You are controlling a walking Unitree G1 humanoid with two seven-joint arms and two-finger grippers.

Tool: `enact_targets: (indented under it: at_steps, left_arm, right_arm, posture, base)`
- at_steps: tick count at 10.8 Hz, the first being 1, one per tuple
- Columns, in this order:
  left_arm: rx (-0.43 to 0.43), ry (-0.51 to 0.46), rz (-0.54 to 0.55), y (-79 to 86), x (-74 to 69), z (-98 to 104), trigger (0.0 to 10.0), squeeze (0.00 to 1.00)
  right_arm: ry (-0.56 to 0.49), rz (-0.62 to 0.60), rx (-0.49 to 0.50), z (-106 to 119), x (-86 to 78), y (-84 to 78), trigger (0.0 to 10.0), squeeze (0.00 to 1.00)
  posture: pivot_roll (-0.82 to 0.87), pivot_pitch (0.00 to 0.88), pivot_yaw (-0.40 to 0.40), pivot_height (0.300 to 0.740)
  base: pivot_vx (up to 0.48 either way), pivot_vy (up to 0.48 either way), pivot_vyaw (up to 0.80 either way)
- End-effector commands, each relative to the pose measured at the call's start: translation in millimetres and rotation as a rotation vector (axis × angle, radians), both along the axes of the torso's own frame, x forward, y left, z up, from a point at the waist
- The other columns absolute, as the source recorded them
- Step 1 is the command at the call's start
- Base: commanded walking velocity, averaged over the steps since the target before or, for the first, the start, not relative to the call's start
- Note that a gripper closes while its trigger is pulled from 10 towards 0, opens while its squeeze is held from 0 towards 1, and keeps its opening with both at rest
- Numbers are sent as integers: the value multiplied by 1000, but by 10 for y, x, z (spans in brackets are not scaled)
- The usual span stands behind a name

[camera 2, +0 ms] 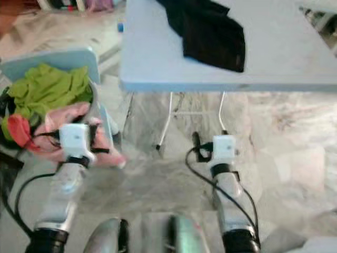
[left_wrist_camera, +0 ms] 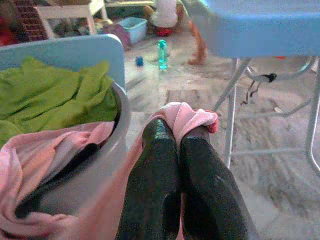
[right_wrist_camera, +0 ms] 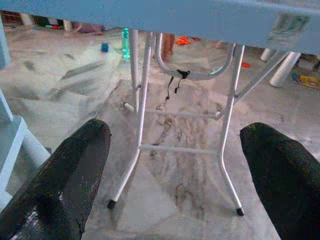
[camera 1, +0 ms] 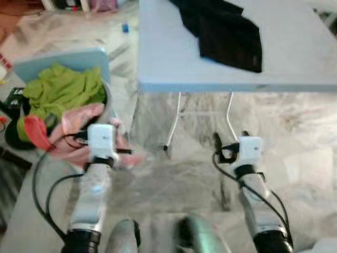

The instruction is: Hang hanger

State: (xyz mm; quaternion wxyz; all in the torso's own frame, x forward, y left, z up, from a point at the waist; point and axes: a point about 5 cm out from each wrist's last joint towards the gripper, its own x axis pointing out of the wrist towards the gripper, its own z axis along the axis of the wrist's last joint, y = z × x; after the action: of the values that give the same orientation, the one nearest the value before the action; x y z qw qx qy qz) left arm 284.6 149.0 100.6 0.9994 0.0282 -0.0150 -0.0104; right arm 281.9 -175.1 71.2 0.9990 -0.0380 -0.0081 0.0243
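My left gripper (left_wrist_camera: 175,132) is shut on a fold of a pink garment (left_wrist_camera: 185,117), which trails out of a grey basket (left_wrist_camera: 122,115) on my left. The rest of the pink garment (camera 1: 79,126) lies heaped in that basket beside a green cloth (camera 1: 63,87). A black garment (camera 1: 226,31) lies spread on the light blue folding table (camera 1: 295,58) ahead. My right gripper (right_wrist_camera: 178,130) is open and holds nothing. It hangs low in front of the table's white legs (right_wrist_camera: 140,125).
The basket sits on a light blue chair (camera 1: 79,57). The table's near edge crosses the view just past both grippers. A green bottle (left_wrist_camera: 162,54) and a blue tub (left_wrist_camera: 132,27) stand on the marble floor beyond. Dark items lie at the far left.
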Motion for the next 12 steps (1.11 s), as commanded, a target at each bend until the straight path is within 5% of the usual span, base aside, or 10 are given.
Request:
enact_targets:
  at_steps: [1,2,4,5,6,8,12]
  left_arm:
    - [-6,9,-26,-94,0,-11,10000,0]
    - [-9,6,-34,-119,11,2,10000,0]
    - [-22,-13,-260,-570,77,105,10000,0]
    - [-20,-72,-491,-1005,96,321,10000,0]
    - [-55,-206,-684,-1433,90,755,10000,0]
    - [-55,-238,-683,-1435,96,851,10000,0]
    - [-3,35,-267,-580,55,57,10000,0]
  right_arm:
    - [19,-35,-9,-47,-45,-96,10000,0]
    - [18,-39,-11,-42,-40,-107,10000,0]
    - [19,-45,-11,-48,-22,-121,10000,0]
    - [19,-32,-13,-51,-7,-72,10000,0]
    - [5,-29,-12,-17,27,-44,10000,0]
    - [-5,-46,-17,10,26,-100,10000,0]
    - [3,-56,-20,-23,27,-93,10000,0]
  posture:
    - [-15,224,-1,740]
    - [-16,224,0,740]
    - [0,221,-6,740]
    - [-3,217,-7,740]
    - [-13,208,-6,740]
    - [-26,211,2,740]
    - [-5,215,1,740]
  base:
    - [0,-480,0]
    - [0,-480,0]
    - [0,0,0]
    - [0,0,0]
    - [0,0,0]
    - [0,0,0]
    - [0,0,0]
